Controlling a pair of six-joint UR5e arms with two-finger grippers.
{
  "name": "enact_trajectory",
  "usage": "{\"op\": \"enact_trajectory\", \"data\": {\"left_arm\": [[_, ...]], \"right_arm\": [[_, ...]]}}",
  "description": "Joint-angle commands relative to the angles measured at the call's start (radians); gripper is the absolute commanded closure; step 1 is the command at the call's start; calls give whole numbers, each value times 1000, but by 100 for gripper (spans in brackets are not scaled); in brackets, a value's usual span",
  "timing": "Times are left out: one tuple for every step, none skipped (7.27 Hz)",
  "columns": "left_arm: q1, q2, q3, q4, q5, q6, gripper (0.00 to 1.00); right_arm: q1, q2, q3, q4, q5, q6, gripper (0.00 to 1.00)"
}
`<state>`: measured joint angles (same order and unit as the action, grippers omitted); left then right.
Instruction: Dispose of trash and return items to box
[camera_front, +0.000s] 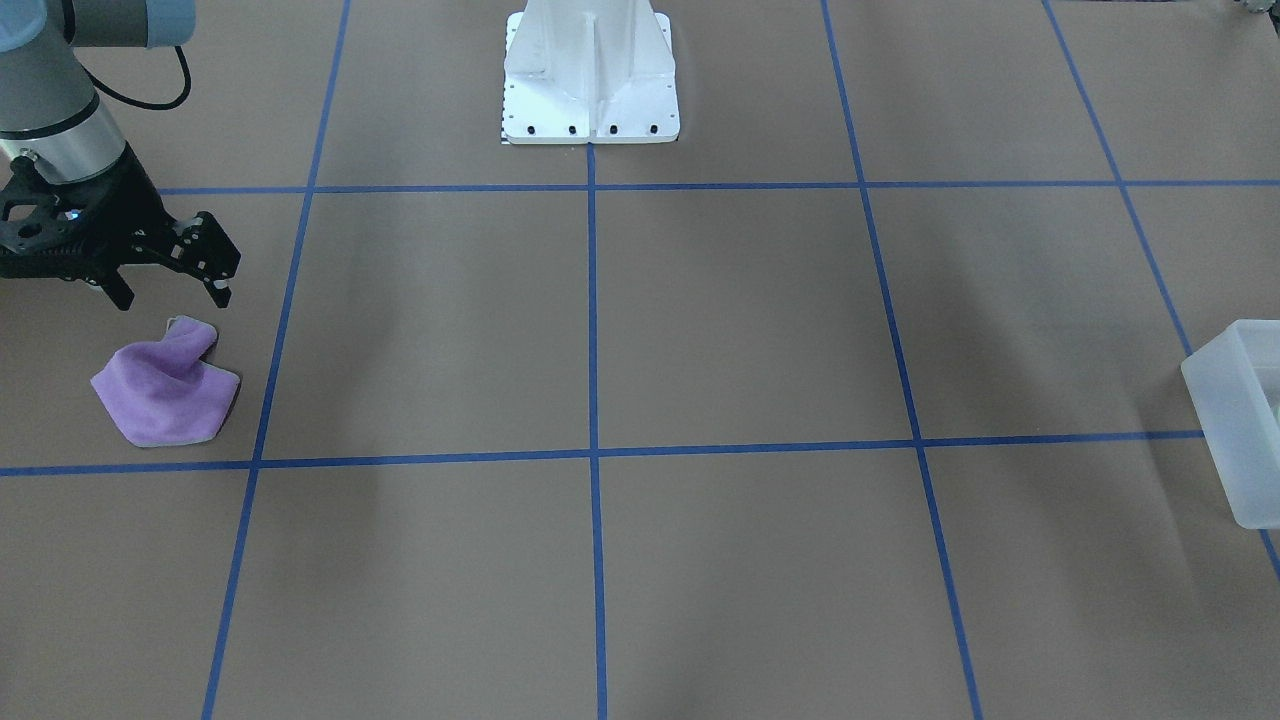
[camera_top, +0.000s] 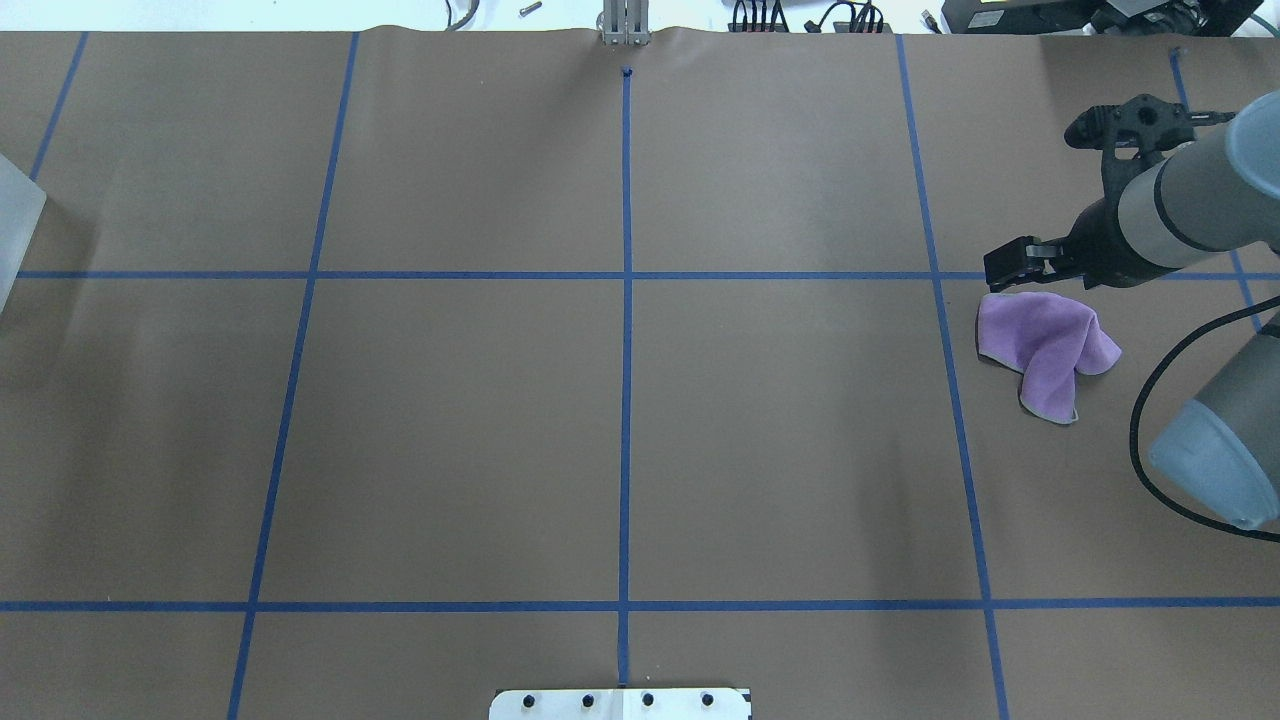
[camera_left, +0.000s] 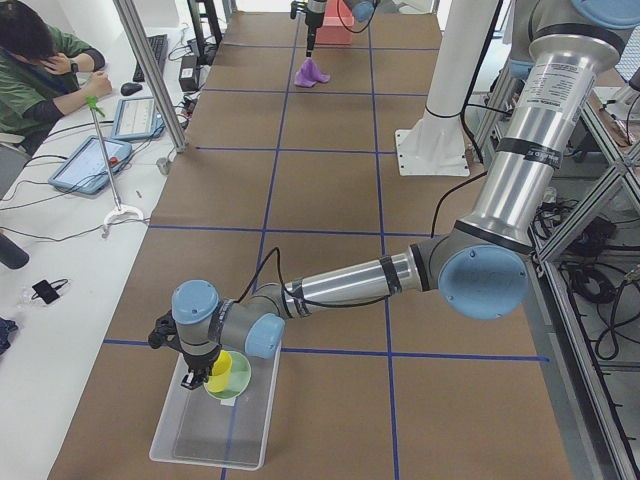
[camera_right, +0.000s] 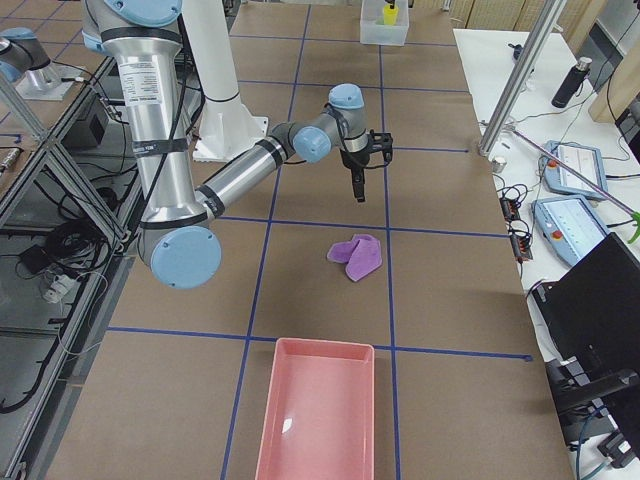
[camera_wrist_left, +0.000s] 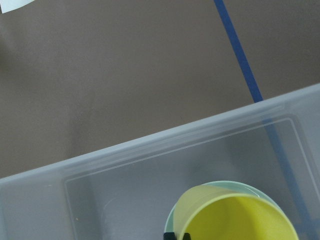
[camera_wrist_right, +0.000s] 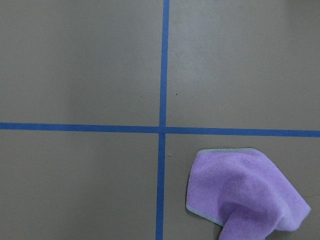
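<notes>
The frosted box (camera_left: 192, 448) lies at the table's left end; it also shows in the front view (camera_front: 1235, 420) and the left wrist view (camera_wrist_left: 125, 155). The yellow cup (camera_wrist_left: 235, 220) stands inside the mint-green bowl (camera_wrist_left: 250, 186) in the box, as the left side view also shows for the cup (camera_left: 220, 368) and the bowl (camera_left: 238, 385). My left gripper (camera_wrist_left: 177, 235) is over the box, its black tips pinching the cup's rim. My right gripper (camera_front: 170, 290) is open and empty, high above a crumpled purple cloth (camera_front: 165, 395), which also shows in the right wrist view (camera_wrist_right: 245, 187).
A pink tray (camera_right: 320, 410) lies at the table's right end, beyond the cloth. The white pedestal base (camera_front: 590, 90) stands at the middle of the robot's side. An operator (camera_left: 40, 70) sits at a side desk with tablets.
</notes>
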<state>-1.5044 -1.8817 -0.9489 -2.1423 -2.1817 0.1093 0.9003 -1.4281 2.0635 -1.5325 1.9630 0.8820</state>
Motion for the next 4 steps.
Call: {"op": "enact_trajectory", "data": {"left_arm": [[4,45,-43,-1,-32,1,68],[4,44,-53,-1,-38,10,29],[4,49,-117,10,-43,1,1],[-5,35,-183,107,-116,0,1]], "right_arm": [[-1,0,0,0,-1,0,0],[-1,2,0,0,1,0,0],[-1,2,0,0,1,-2,0],[-1,2,-3,0,4,-17,0]]}}
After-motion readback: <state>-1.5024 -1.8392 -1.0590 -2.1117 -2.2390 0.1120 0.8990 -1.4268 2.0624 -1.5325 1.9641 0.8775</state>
